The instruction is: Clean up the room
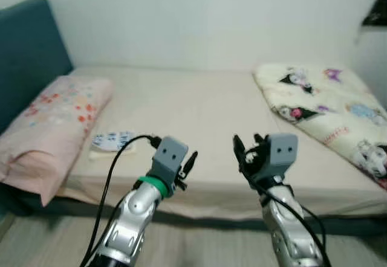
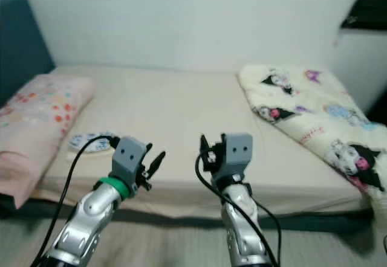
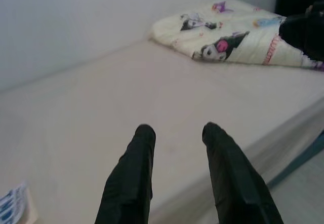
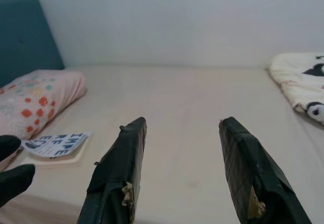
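Observation:
A bed (image 1: 199, 107) with a beige sheet stands before me. On it a pink floral pillow (image 1: 57, 122) lies at the left and a crumpled white cartoon-print blanket (image 1: 329, 107) at the right. Beside the pillow rests a blue-and-white packet (image 1: 112, 140) on a flat beige thing. My left gripper (image 1: 191, 163) is raised at the bed's front edge, open and empty, pointing toward the blanket (image 3: 228, 29). My right gripper (image 1: 243, 149) hovers beside it, open and empty, facing the bare middle of the bed.
A teal headboard (image 1: 24, 49) rises behind the pillow. A white wall runs along the far side of the bed. Something dark (image 1: 375, 10) hangs at the upper right. Grey wood floor (image 1: 199, 243) lies between me and the bed.

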